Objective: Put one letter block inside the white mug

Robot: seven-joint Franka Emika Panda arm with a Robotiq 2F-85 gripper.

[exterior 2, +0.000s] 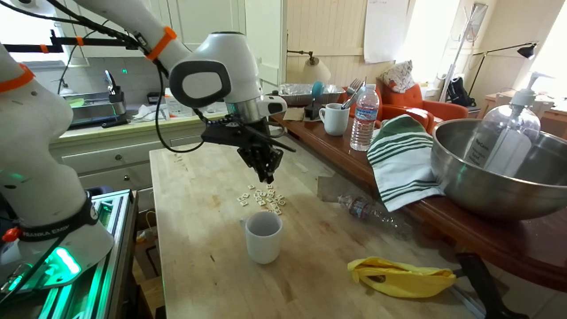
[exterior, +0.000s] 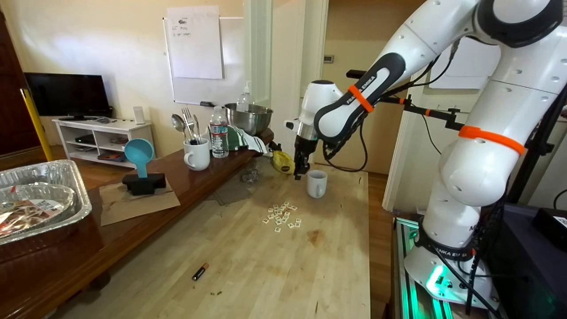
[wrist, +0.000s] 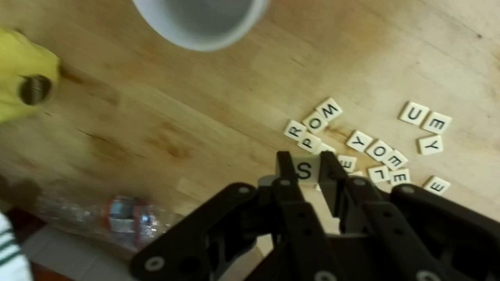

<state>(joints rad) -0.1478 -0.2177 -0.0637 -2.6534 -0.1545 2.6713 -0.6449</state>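
The white mug (exterior: 316,185) stands upright on the wooden table; it also shows in an exterior view (exterior 2: 263,241), and its rim is at the top of the wrist view (wrist: 207,43). My gripper (wrist: 306,158) is shut on a letter block marked S (wrist: 306,170), held between the fingertips. In both exterior views the gripper (exterior: 298,177) (exterior 2: 267,180) is raised above the table, beside the mug and not over it; the held block is too small to make out there. Several loose letter blocks (wrist: 359,141) (exterior: 277,229) (exterior 2: 243,203) lie scattered on the table below.
A yellow bag (exterior 2: 398,278) and a clear plastic bottle (exterior 2: 367,211) lie on the table. A raised dark wood ledge (exterior: 175,177) runs alongside, bearing a mug of cutlery (exterior: 197,156), a water bottle (exterior: 219,137) and a metal bowl (exterior 2: 447,155). A battery (exterior: 200,271) lies on the table.
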